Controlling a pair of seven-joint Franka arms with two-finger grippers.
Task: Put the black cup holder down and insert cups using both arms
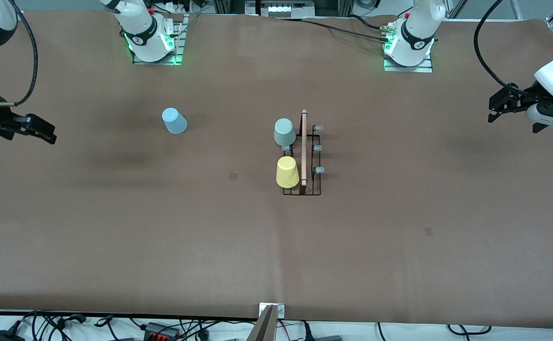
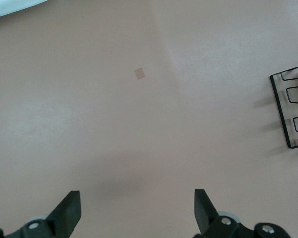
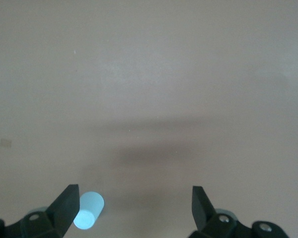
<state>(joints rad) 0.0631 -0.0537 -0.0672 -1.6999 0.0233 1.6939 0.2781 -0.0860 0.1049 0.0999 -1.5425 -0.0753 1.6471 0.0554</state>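
Observation:
The black cup holder stands mid-table, its wooden rod handle on top. The mint green cup and the yellow cup sit upside down on prongs on its side toward the right arm's end. The light blue cup stands upside down on the table toward the right arm's end; it also shows in the right wrist view. My right gripper is open and empty above that end. My left gripper is open and empty above the left arm's end. The holder's corner shows in the left wrist view.
Small tape marks lie on the brown table cover. Cables and a camera mount run along the table edge nearest the front camera. The arm bases stand at the farthest edge.

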